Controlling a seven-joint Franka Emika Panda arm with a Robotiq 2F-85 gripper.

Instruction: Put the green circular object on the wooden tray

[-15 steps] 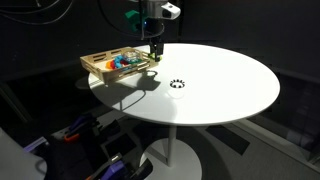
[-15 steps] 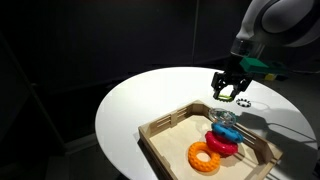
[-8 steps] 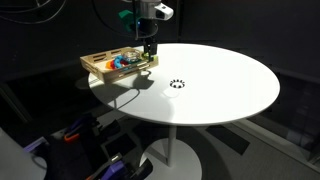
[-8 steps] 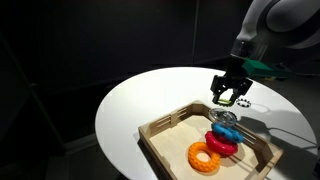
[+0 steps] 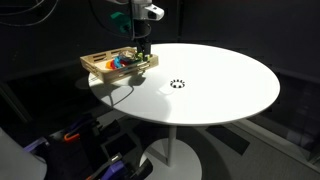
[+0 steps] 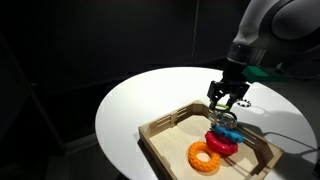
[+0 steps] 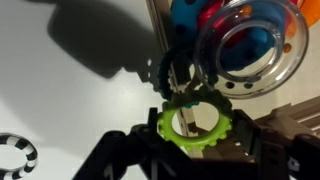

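Note:
The green circular object (image 7: 196, 122) is a lime-green toothed ring held between my gripper's fingers (image 7: 190, 135). In the wrist view it hangs above the slatted edge of the wooden tray (image 7: 290, 125). In both exterior views my gripper (image 6: 226, 96) (image 5: 140, 48) is shut on the ring and hovers just above the tray (image 6: 165, 128) (image 5: 97, 64), over its far side. The ring shows as a small green spot in an exterior view (image 6: 228, 97).
The tray holds an orange ring (image 6: 206, 157), a red and blue stack (image 6: 222, 140) and a clear round piece (image 7: 250, 45). A small circle of dark dots (image 5: 178, 84) lies on the white round table (image 5: 220, 90). The surroundings are dark.
My gripper has moved with the green ring from beside the tray toward and over the tray's edge.

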